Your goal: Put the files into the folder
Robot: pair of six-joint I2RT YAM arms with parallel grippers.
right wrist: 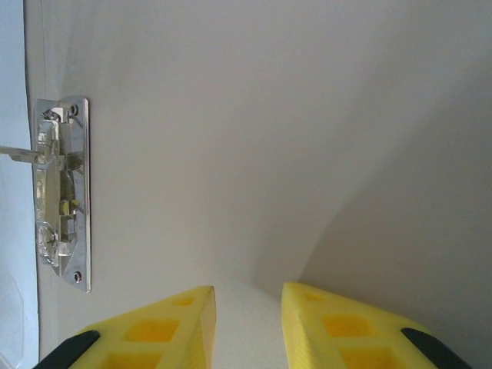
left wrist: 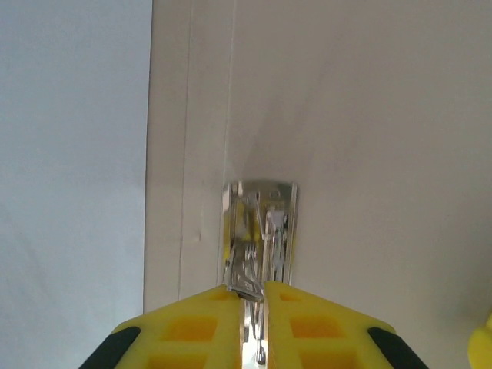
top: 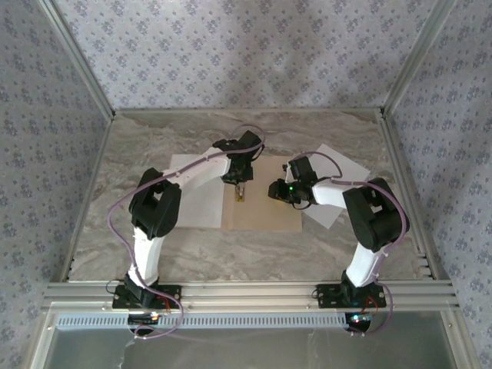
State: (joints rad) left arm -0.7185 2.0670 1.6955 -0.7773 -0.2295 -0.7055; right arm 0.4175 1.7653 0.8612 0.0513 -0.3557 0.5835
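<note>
Left pincer (left wrist: 252, 307) clenched on the folder's (left wrist: 369, 115) metal clip (left wrist: 260, 231); right pincer (right wrist: 247, 327) partly closed, empty, over the leaf. Files (top: 196, 209) lie outboard of both pincers. A slipping lever would likely snap shut before loading.

White arms (top: 192, 173), black joints (top: 156, 209), yellow fingers (left wrist: 192, 330)

A tan folder (top: 265, 215) lies mid-table on the marble table (top: 154, 146). One white sheet (top: 188, 196) lies at its 9 o'clock side and another white sheet (top: 342, 173) at 2 o'clock. The left gripper (top: 240, 194) points down near the folder's 9 o'clock edge, and the right gripper (top: 274, 190) hovers low toward 3 o'clock.
</note>
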